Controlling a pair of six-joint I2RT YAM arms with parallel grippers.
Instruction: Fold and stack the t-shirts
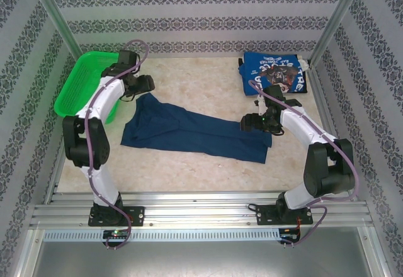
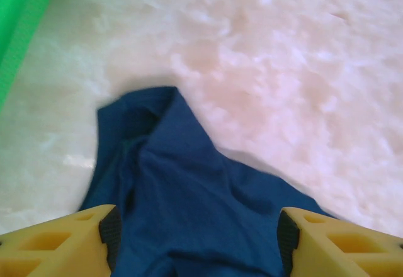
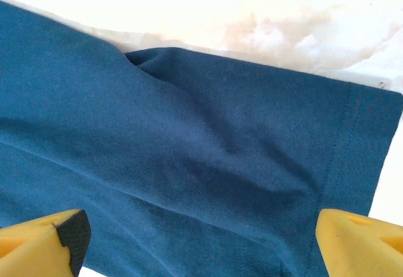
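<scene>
On the bench (image 1: 208,176) the navy t-shirt (image 1: 195,132) lies as a long, narrow band. Its long axis runs from the near right to the far left, so each arm has one end within reach.

The right fingers (image 1: 250,123) hang over the hemmed right end. They are spread wide with nothing between them, and in the right wrist view the cloth lies flat beneath them with its edge just off to the right.

Farther back, the left fingers (image 1: 143,87) sit at the band's far-left tip. They are also parted and gripping nothing. In the left wrist view the rumpled tip points away from them and the bulk of the cloth lies under and between them. That view is soft, so I cannot tell whether the pads brush the fabric.

I judge the next fold turns on this: both ends lie directly under their own arm.

At the far right corner the brighter blue t-shirt (image 1: 275,72) lies folded, well apart from the band. The green basket (image 1: 79,85) stands at the far left.
</scene>
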